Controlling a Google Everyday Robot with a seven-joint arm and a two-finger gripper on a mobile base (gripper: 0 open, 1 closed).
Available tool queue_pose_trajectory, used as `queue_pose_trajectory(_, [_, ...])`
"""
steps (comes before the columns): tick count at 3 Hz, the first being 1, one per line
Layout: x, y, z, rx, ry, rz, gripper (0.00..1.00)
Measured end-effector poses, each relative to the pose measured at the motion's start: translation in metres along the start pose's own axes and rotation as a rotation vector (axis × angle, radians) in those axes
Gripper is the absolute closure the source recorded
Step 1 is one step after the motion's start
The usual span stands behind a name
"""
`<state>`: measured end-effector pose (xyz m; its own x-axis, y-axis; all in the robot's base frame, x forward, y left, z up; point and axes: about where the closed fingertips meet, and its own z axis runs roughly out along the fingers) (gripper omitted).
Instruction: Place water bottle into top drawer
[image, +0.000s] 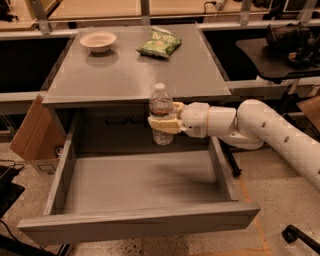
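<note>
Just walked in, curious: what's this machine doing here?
A white robot arm holds a small clear plastic water bottle with a white cap upright in its pincer, above the back of the open, wide grey wood-grain top drawer. The bottle is not yet inside. A pale bowl and green snack bag sit on the cabinet.

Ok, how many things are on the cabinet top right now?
2: a bowl at the back left and a chip bag at the back middle. None looks hidden. The tool holds the bottle over the open drawer.
</note>
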<state>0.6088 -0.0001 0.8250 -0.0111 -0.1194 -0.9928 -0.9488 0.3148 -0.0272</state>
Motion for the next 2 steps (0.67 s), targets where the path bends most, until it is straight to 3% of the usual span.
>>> queue_pose_trajectory(1, [0.071, 0.028, 0.041, -0.067, 0.036, 0.071, 1.00])
queue_pose_trajectory(2, [0.104, 0.043, 0.063, -0.098, 0.043, 0.101, 1.00])
